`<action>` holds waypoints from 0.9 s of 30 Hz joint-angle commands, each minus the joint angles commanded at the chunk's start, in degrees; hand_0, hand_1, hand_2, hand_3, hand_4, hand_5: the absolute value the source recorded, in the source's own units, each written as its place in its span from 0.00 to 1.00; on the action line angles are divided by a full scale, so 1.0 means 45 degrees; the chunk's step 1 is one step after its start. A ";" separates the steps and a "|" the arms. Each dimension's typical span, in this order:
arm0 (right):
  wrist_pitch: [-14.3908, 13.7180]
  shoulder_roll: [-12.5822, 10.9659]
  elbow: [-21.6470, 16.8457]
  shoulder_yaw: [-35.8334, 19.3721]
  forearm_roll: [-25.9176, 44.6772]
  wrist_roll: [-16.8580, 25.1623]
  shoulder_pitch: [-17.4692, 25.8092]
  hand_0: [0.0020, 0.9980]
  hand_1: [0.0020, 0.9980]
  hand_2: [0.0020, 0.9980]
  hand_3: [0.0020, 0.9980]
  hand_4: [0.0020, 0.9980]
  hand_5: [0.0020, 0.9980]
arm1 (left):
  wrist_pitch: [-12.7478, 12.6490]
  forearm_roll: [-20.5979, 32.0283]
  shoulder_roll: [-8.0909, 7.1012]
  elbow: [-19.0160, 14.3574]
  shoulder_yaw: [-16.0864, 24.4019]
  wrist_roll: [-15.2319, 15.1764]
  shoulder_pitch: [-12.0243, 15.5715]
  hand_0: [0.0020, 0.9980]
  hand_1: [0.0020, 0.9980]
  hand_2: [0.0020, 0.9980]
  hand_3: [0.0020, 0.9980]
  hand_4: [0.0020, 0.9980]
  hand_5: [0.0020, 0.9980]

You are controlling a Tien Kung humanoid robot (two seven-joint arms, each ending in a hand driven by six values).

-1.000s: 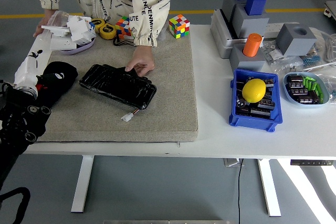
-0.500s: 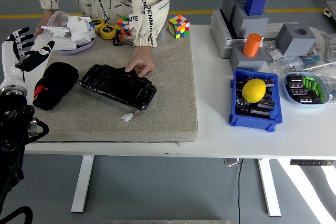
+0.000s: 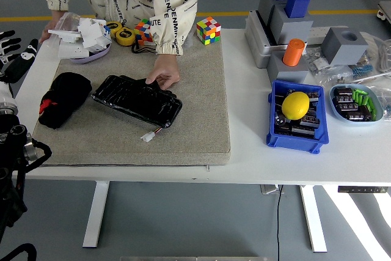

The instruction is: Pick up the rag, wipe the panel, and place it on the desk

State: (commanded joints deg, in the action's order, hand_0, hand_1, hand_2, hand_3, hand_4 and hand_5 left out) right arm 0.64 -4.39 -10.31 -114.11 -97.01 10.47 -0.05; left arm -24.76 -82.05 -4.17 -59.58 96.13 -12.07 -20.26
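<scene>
My left hand (image 3: 11, 50) shows at the left edge of the head view with its white, black-tipped fingers (image 3: 7, 35) spread loose and gripping nothing, raised beside the table rather than over it, and the black arm hangs down below it along the lower left corner. I can't see my right hand anywhere. The rag (image 3: 63, 98), a bunched black cloth with a bit of red at its left side, lies free on the grey mat (image 3: 195, 90) near the mat's left edge, apart from my hand. Just to its right on the same mat is the panel (image 3: 137, 100), a glossy black slab lying at a slant, with a small white plug on a lead (image 3: 149, 136) at its lower right corner. A person stands at the far side in a pale printed top; one hand (image 3: 163, 77) rests on the panel's far edge, the other (image 3: 52, 29) is at a purple dish (image 3: 88, 58) of white parts. On the white table (image 3: 244, 151) to the right sits a blue bin (image 3: 297, 134) holding a yellow ball (image 3: 295, 105)
</scene>
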 joint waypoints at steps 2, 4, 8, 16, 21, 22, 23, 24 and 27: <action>0.0001 0.0010 0.0000 0.0024 -0.0038 -0.0019 -0.0018 0.52 0.56 0.49 0.52 0.86 0.34 | 0.0017 0.0011 -0.0018 -0.0017 0.0085 0.0022 -0.0036 0.51 0.61 0.59 0.61 0.87 0.21; -0.0004 0.0033 0.0000 0.0004 -0.0116 -0.0050 -0.0019 0.52 0.56 0.49 0.52 0.86 0.34 | 0.0025 0.0067 -0.0060 -0.0033 0.0088 0.0006 -0.0040 0.51 0.61 0.59 0.61 0.87 0.21; -0.0013 0.0044 0.0000 0.0089 -0.0106 -0.0041 -0.0025 0.52 0.56 0.49 0.52 0.86 0.34 | 0.0020 0.0134 -0.0103 -0.0027 0.0119 -0.0035 -0.0052 0.52 0.61 0.59 0.60 0.85 0.21; -0.0012 -0.0001 0.0000 0.0272 -0.0051 -0.0030 0.0013 0.52 0.56 0.49 0.52 0.86 0.34 | 0.0118 0.0183 -0.0130 -0.0024 0.0148 -0.0088 -0.0067 0.52 0.61 0.59 0.60 0.84 0.20; -0.0014 0.0019 0.0000 0.0252 -0.0076 -0.0060 0.0022 0.52 0.56 0.49 0.52 0.86 0.35 | 0.0187 0.0198 -0.0134 -0.0059 0.0194 -0.0067 -0.0103 0.53 0.61 0.59 0.60 0.83 0.20; -0.0014 0.0015 0.0000 0.0262 -0.0074 -0.0068 0.0022 0.52 0.56 0.49 0.52 0.86 0.35 | 0.0190 0.0191 -0.0148 -0.0053 0.0189 -0.0063 -0.0118 0.53 0.61 0.59 0.60 0.83 0.20; -0.0017 0.0007 0.0000 0.0270 -0.0072 -0.0069 0.0021 0.52 0.56 0.49 0.52 0.86 0.35 | 0.0197 0.0180 -0.0156 -0.0047 0.0191 -0.0055 -0.0134 0.53 0.61 0.59 0.60 0.83 0.21; -0.0020 -0.0001 0.0000 0.0276 -0.0066 -0.0066 0.0019 0.52 0.56 0.49 0.52 0.86 0.35 | 0.0203 0.0173 -0.0165 -0.0038 0.0198 -0.0047 -0.0153 0.53 0.61 0.59 0.60 0.83 0.21; -0.0022 -0.0037 0.0000 0.0321 -0.0037 -0.0062 0.0018 0.52 0.56 0.49 0.52 0.86 0.35 | 0.0210 0.0139 -0.0167 -0.0050 0.0265 -0.0010 -0.0189 0.53 0.61 0.59 0.60 0.83 0.21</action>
State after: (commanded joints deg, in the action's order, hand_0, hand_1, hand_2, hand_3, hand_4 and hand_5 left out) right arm 0.54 -4.56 -10.31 -112.67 -97.17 10.19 0.03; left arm -23.81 -81.42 -4.92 -59.80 97.32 -12.12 -21.11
